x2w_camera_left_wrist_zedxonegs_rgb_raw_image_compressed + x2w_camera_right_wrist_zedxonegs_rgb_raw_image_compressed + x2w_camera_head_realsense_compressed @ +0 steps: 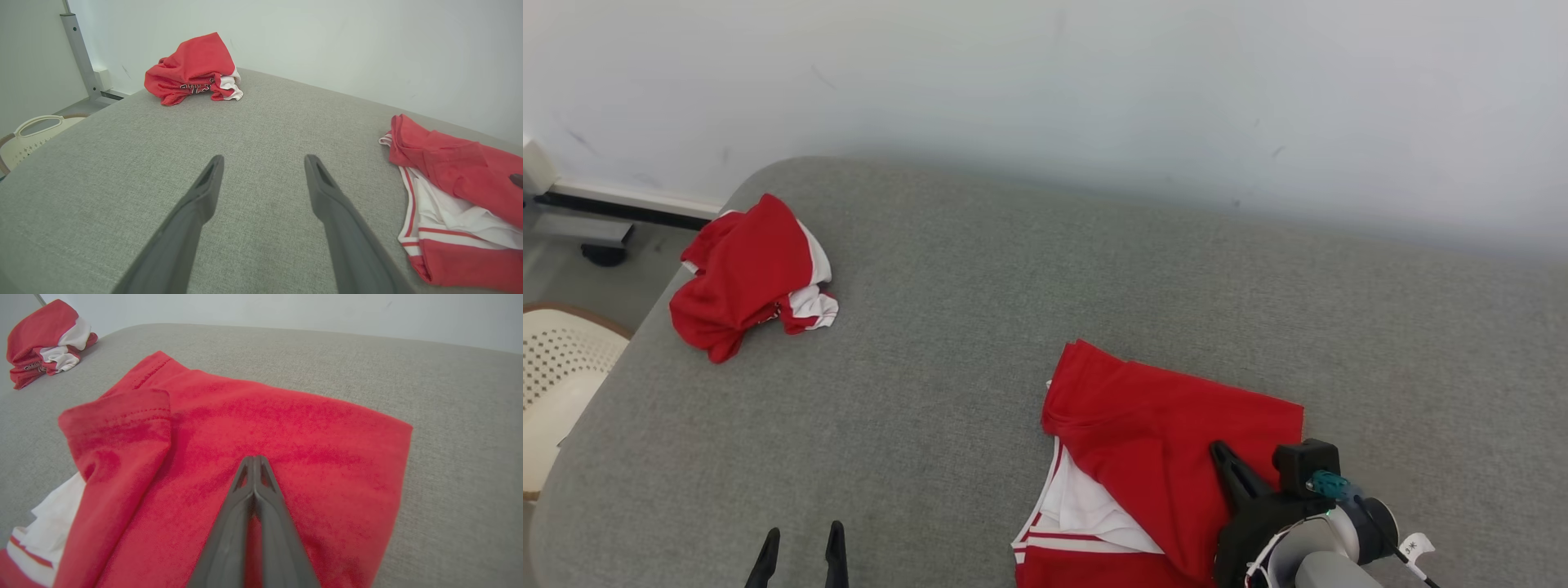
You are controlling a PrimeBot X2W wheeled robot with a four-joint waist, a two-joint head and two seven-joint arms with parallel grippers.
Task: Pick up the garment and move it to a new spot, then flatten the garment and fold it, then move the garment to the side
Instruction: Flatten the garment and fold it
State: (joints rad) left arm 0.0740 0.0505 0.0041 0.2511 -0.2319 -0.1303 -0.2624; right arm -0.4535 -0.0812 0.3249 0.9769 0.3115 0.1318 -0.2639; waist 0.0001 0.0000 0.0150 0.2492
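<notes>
A red garment [1168,457] with white trim lies partly folded on the grey cloth-covered table [1013,286], at the near right. It also shows in the left wrist view [453,175] and the right wrist view [286,428]. My right gripper [1223,454] is over the garment's middle with its fingers pressed together [254,459]; no fabric shows pinched between them. At the near left, my left gripper [799,547] hangs open over bare table [263,163], well apart from the garment.
A second red and white garment [747,273] sits crumpled near the table's far left corner [192,69] [41,339]. A white perforated basket [556,367] stands off the table's left edge. A pale wall runs behind the table.
</notes>
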